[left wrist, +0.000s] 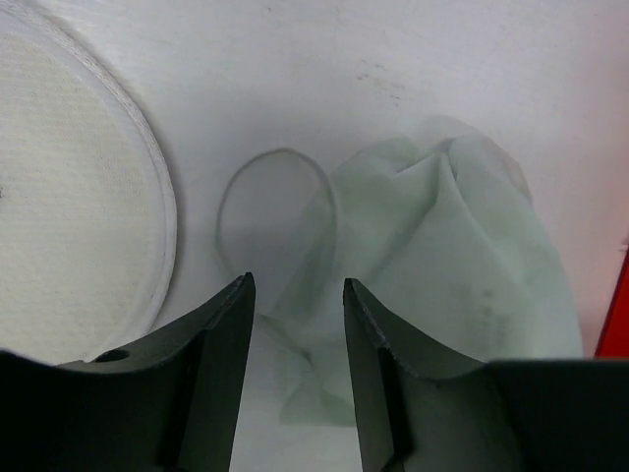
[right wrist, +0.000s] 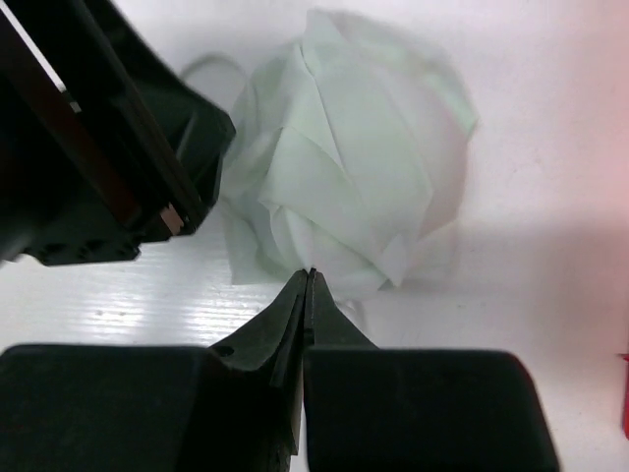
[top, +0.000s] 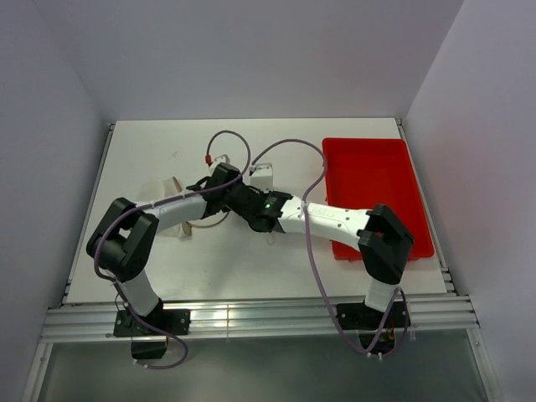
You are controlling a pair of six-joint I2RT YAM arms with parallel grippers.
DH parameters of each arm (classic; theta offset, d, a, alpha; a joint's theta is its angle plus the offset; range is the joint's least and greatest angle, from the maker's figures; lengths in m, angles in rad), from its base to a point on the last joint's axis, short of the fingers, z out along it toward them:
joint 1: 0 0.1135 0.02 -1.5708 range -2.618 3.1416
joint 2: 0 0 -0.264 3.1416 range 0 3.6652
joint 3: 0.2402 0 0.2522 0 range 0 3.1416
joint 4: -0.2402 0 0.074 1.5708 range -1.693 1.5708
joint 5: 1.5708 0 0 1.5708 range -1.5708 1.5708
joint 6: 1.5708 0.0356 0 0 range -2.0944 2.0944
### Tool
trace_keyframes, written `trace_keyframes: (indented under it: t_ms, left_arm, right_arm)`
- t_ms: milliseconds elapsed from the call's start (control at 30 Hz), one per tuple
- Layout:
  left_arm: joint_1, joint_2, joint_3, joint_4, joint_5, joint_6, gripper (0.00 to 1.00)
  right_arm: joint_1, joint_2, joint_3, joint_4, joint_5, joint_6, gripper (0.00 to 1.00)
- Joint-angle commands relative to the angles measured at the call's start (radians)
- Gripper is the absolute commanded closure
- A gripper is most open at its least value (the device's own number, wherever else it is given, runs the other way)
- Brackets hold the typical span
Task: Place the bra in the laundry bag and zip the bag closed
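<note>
Fingers of the left gripper (left wrist: 295, 285) stand a moderate way apart and hold nothing, their tips just short of the bra (left wrist: 442, 256), with a low fold of its fabric showing in the gap between them. The right gripper (right wrist: 310, 275) has its fingers pressed flat together, tips right at the near hem of the bra; whether a sliver of fabric is caught between them cannot be made out. The bra lies on the white table (top: 151, 151) near the middle, between the laundry bag (left wrist: 69, 226) to its left and the red tray (top: 377, 176) to its right, inside neither. It is bunched into a rounded, creased mound with no clear long axis, and one thin strap (left wrist: 275, 216) loops out flat on its left side, toward the bag. The bag rests with a round mesh face turned up, partly under the left arm in the top view; its opening is not visible.
</note>
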Motion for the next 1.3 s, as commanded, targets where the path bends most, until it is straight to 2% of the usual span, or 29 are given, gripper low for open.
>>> trace_keyframes:
  t_ms: [0,200,667,867,1067,1267]
  left_arm:
    - [-0.006,-0.071,-0.020,0.039,0.024,-0.010,0.53]
    - [-0.008,-0.085,-0.068,0.104,0.070,-0.010,0.51]
    - [-0.023,-0.035,-0.111,0.199,0.156,-0.027,0.51]
    - [-0.050,-0.042,-0.127,0.198,0.156,-0.015,0.51]
    - [-0.090,-0.068,-0.147,0.144,0.084,0.011,0.51]
    - [-0.107,-0.045,-0.170,0.135,0.030,0.025,0.57]
  right_arm:
    - [-0.021,-0.093,-0.017,-0.026,0.064,0.017,1.00]
    - [-0.056,-0.185,-0.058,-0.035,0.046,0.029,1.00]
    - [-0.148,-0.373,-0.267,0.013,-0.031,0.087,1.00]
    - [-0.167,-0.400,-0.278,0.019,-0.048,0.083,1.00]
    - [-0.173,-0.400,-0.267,0.019,-0.054,0.080,1.00]
    - [-0.179,-0.402,-0.262,0.025,-0.068,0.075,1.00]
